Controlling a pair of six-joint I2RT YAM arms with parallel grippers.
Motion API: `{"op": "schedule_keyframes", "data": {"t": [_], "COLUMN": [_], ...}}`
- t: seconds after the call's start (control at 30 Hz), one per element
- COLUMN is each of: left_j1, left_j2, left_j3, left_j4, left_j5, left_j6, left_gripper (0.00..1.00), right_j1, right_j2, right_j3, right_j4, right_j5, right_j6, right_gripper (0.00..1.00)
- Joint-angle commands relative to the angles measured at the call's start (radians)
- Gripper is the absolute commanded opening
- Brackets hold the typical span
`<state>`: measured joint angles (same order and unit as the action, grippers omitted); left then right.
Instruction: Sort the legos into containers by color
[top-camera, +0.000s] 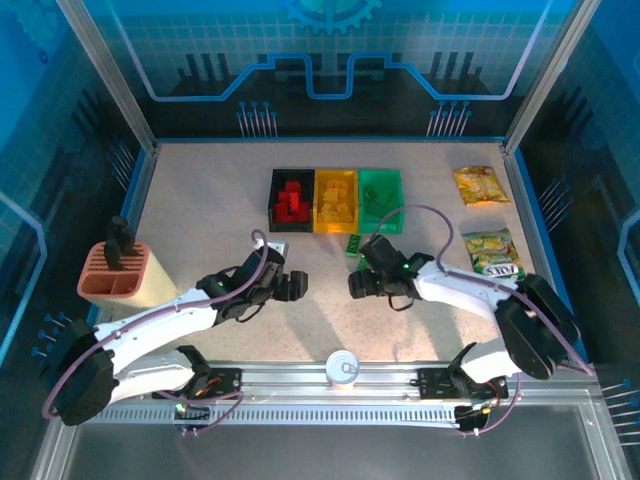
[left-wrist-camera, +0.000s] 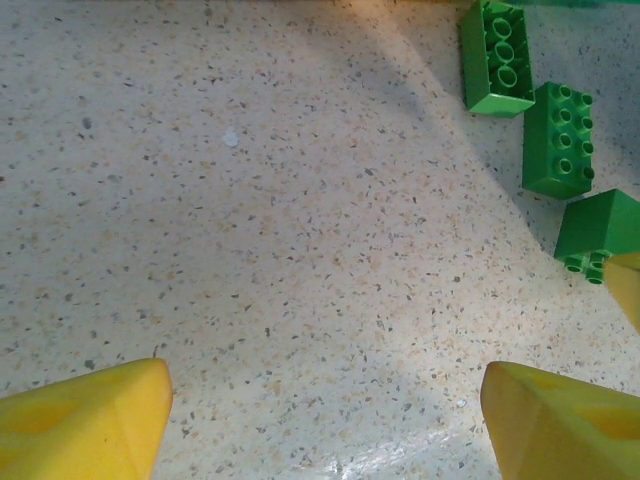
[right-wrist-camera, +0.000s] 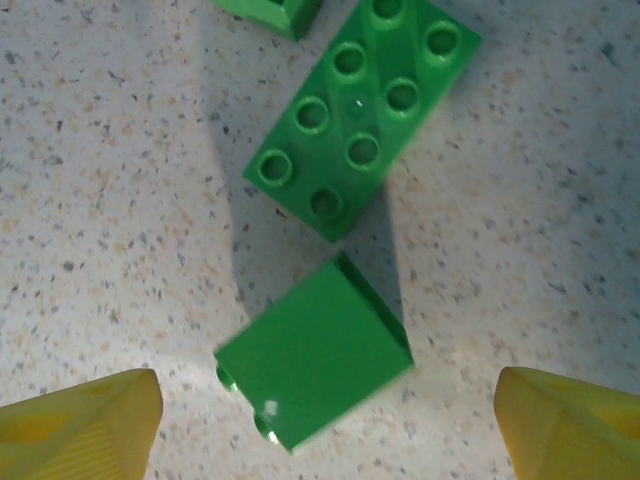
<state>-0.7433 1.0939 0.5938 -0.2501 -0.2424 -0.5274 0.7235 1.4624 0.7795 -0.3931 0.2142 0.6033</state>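
Three green legos (left-wrist-camera: 558, 138) lie loose on the speckled tabletop (left-wrist-camera: 250, 250) just before the green bin (top-camera: 380, 173), one tipped brick (right-wrist-camera: 312, 365) studs sideways; the left gripper (left-wrist-camera: 320, 430) and right gripper (right-wrist-camera: 325, 420) both gape wide, empty; blue panels (top-camera: 320, 50) wall the cell

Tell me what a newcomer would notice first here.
The row of bins at the far middle of the table: a black bin holding red bricks, a yellow bin and a green bin. Near the green one, loose green bricks lie on the table, a small green brick tipped on its side under the open right gripper.
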Motion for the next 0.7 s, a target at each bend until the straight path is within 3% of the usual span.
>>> {"op": "schedule_keyframes", "data": {"t": [0.0, 0.13, 0.27, 0.4, 0.67], "left_j1": [0.002, 0.002, 0.002, 0.003, 0.002], "left_j2": [-0.06, -0.106, -0.129, -0.141, -0.155], "left_j3": [-0.034, -0.07, -0.087, -0.095, -0.098], "left_j4": [-0.02, -0.024, -0.032, -0.035, -0.038], "left_j5": [-0.037, -0.044, -0.048, -0.052, -0.049], "left_j6": [-0.031, -0.042, -0.045, -0.047, -0.052], "left_gripper": [0.82, 0.82, 0.82, 0.82, 0.82], "right_j1": [0.034, 0.083, 0.115, 0.132, 0.149], "right_j2": [0.095, 0.178, 0.198, 0.19, 0.119], "right_j3": [0.089, 0.17, 0.208, 0.219, 0.227], "right_j4": [-0.084, -0.154, -0.205, -0.23, -0.239], "right_j5": [0.043, 0.11, 0.16, 0.176, 0.175], "right_j6": [0.009, 0.02, 0.041, 0.043, 0.033], "right_gripper": [0.86, 0.82, 0.58, 0.4, 0.36]}}
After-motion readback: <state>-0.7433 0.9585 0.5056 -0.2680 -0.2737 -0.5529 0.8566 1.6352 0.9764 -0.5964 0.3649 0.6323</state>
